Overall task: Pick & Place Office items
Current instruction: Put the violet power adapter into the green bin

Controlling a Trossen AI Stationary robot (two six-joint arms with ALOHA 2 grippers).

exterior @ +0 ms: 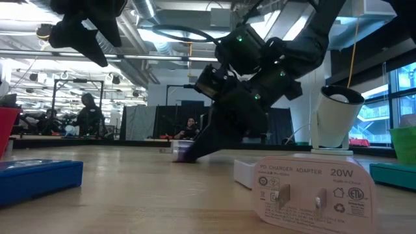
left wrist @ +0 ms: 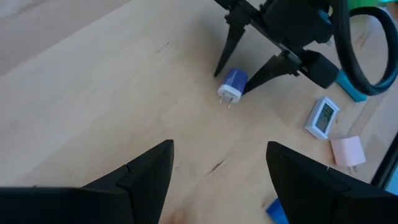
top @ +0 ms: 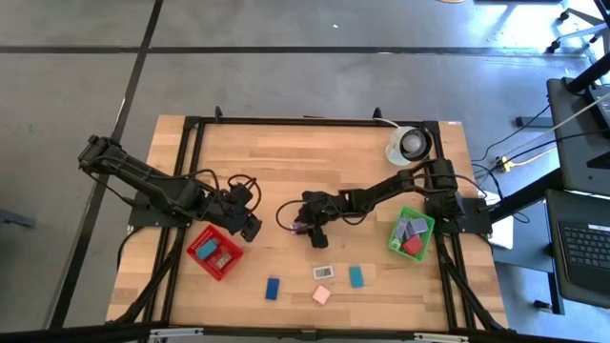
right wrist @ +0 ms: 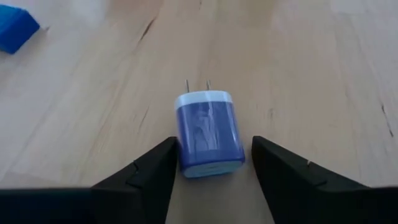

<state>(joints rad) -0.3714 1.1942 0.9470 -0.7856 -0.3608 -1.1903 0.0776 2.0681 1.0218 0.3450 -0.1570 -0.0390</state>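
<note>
From the left, I see my left gripper (top: 250,227) hovering with fingers spread and empty beside the red basket (top: 215,252), then my right gripper (right wrist: 211,171) low at mid-table, its fingers straddling the purple charger (right wrist: 208,132) lying on the wood but not yet clamped.

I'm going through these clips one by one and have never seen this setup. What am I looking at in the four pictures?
Two dark robot arms work at a wooden table. One picture looks straight down, one sits at table height, and two come from cameras on the arms' wrists. The right pincer is lowered around a purple charger plug, one finger on each side of it; a firm grip is not clear yet. The left pincer hangs open near the red basket, holding nothing. A green basket sits on the right. Loose on the table lie a blue block, a pink charger, a teal block and a small white display.
</note>
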